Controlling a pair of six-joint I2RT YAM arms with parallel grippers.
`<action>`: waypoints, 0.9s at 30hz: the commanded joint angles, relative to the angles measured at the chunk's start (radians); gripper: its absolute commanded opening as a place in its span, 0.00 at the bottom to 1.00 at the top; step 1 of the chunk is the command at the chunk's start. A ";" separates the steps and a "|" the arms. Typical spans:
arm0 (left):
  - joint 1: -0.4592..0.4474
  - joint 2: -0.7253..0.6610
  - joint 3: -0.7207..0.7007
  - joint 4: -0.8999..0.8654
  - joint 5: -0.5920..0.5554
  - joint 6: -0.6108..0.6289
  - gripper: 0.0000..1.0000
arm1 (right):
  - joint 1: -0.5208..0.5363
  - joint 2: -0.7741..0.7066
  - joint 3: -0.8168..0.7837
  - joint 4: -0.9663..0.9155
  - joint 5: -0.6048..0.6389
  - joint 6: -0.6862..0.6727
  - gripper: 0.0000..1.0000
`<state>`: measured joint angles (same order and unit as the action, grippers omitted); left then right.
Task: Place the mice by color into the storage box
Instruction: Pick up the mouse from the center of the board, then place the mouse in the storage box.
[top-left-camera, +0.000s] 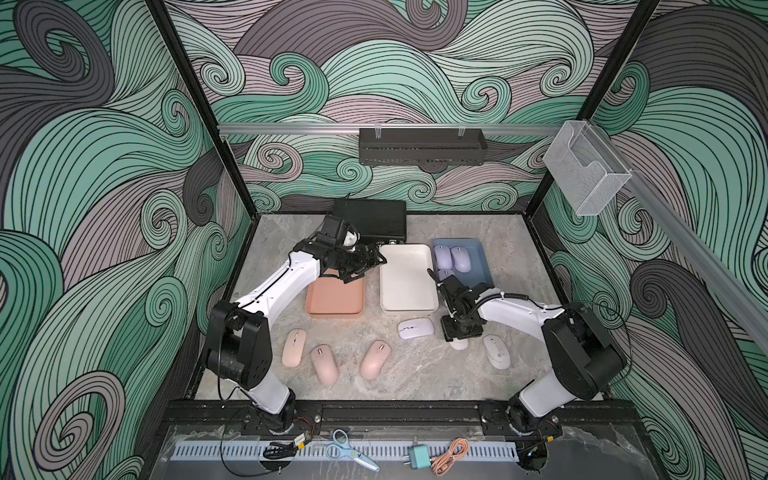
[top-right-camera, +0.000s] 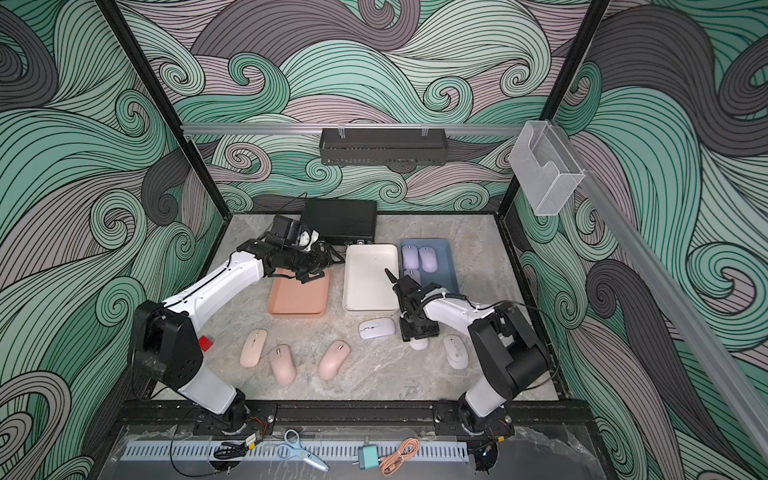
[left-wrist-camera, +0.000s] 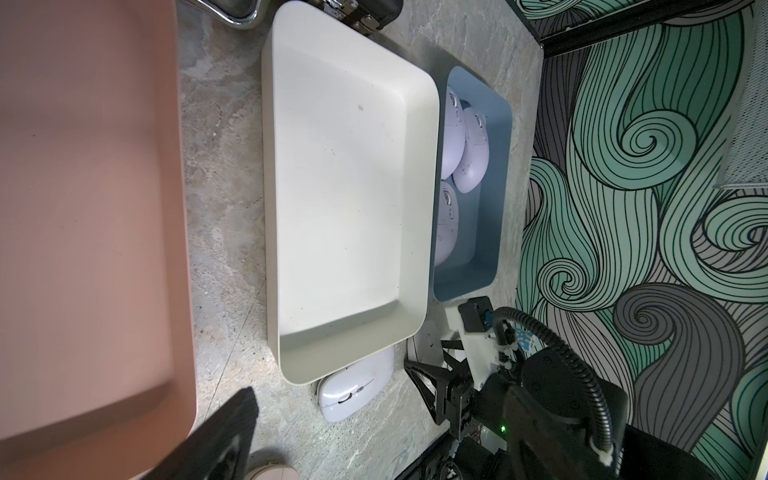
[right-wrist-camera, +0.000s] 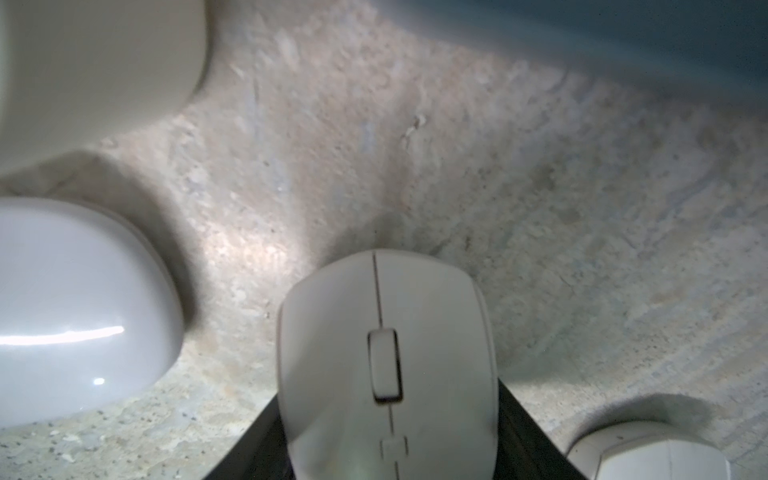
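White mouse (right-wrist-camera: 386, 365) on tabletop (top-left-camera: 415, 374) between right jaws, near white tray (top-left-camera: 409, 309); we cannot tell if gripped. Left jaws wide apart above pink tray's (top-left-camera: 334, 299) far end. Purple mice (top-left-camera: 460, 258) in blue tray (top-left-camera: 482, 266).

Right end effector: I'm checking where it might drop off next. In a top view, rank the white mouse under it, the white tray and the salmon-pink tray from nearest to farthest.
1. White mouse: directly beneath the right end effector, which straddles it.
2. White tray: just beyond it, slightly to its left.
3. Salmon-pink tray: farther left, past the white tray.
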<state>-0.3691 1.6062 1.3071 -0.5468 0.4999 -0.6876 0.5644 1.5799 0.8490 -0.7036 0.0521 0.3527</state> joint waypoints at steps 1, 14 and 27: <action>0.002 -0.025 0.041 -0.026 -0.015 0.022 0.92 | 0.009 -0.072 -0.005 -0.025 0.034 0.026 0.54; 0.139 -0.071 0.054 -0.045 -0.046 0.026 0.92 | 0.034 -0.051 0.363 -0.127 0.002 0.154 0.49; 0.257 -0.046 0.027 0.019 0.059 -0.037 0.92 | 0.084 0.597 1.061 -0.182 0.005 0.195 0.52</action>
<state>-0.1120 1.5581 1.3281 -0.5587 0.5030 -0.7048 0.6476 2.0941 1.8194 -0.8448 0.0429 0.5014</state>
